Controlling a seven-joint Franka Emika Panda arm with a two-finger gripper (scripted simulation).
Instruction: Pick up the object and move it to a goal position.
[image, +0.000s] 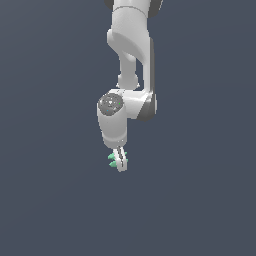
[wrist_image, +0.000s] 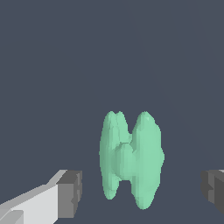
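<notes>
Fingers (wrist_image: 65, 197) stand apart in the wrist view, one on each side of the piece (wrist_image: 131, 159), w/ clear gaps between each pad and the green surface, so nothing is clamped yet. Other finger (wrist_image: 214, 192) is only partly in shot at the frame edge.

Green piece: small, mint-coloured, two tall lobes joined by a narrower waist, lumpy outline. Probably light, given how little it is next to the gripper (image: 119, 164). Looks rigid, no sag or give visible, but that's a guess from a render. Surface is smooth and rounded, so pads could slide off a bulge. Best hold, I'd say: across the two outer lobe flanks, pads flat on the widest parts, centred on the waist height so it doesn't twist out. Not fragile-looking.

Where it is: between the fingers, roughly centred but nearer the finger with the white link. In the exterior view green bits poke out either side of the fingertips, low under the arm. Can't tell if it rests on a table; background is plain dark grey w/ no visible edge or shadow.

Arm (image: 131, 55) comes down from the top of the exterior view, wrist (image: 114, 117) bent, fingers pointing straight down, approx. vertical approach.
</notes>
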